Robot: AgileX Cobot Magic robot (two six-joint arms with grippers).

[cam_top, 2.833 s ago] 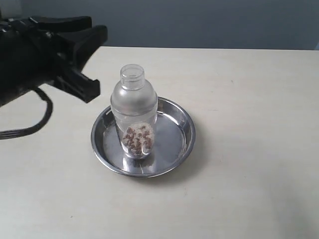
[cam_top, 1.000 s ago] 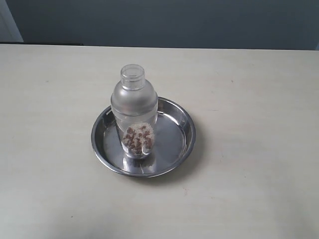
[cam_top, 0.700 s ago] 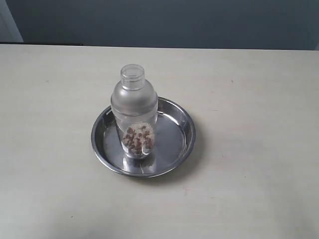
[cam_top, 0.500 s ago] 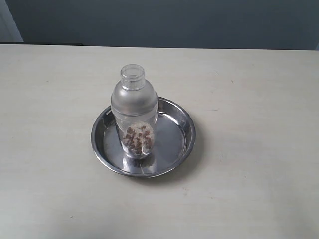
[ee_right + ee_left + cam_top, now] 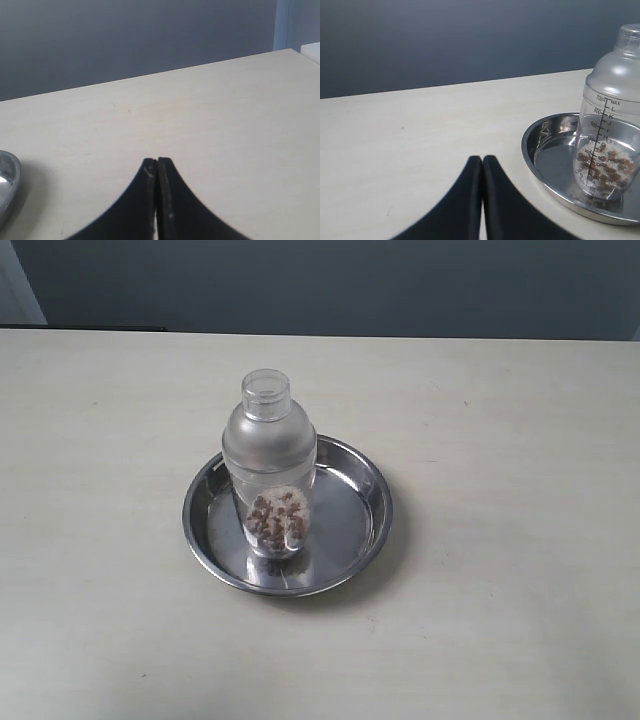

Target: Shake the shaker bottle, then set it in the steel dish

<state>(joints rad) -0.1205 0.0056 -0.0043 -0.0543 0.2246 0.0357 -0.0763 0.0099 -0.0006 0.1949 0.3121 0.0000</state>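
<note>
— Gone from the exterior view since earlier is the left arm; the shaker bottle [image 5: 269, 468] stands upright in the steel dish [image 5: 374, 502], untouched.
— And the grippers?
— Both pressed together, empty: left gripper [image 5: 482, 161], right gripper [image 5: 157, 161].
— Handling?
— Light, stiff, likely slick plastic; I'd grip the straight body below the dome.

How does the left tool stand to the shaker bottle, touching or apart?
Apart. The left wrist view shows the left tool, shut, with a stretch of table between its tips and the shaker bottle, which stands in the steel dish.
</note>
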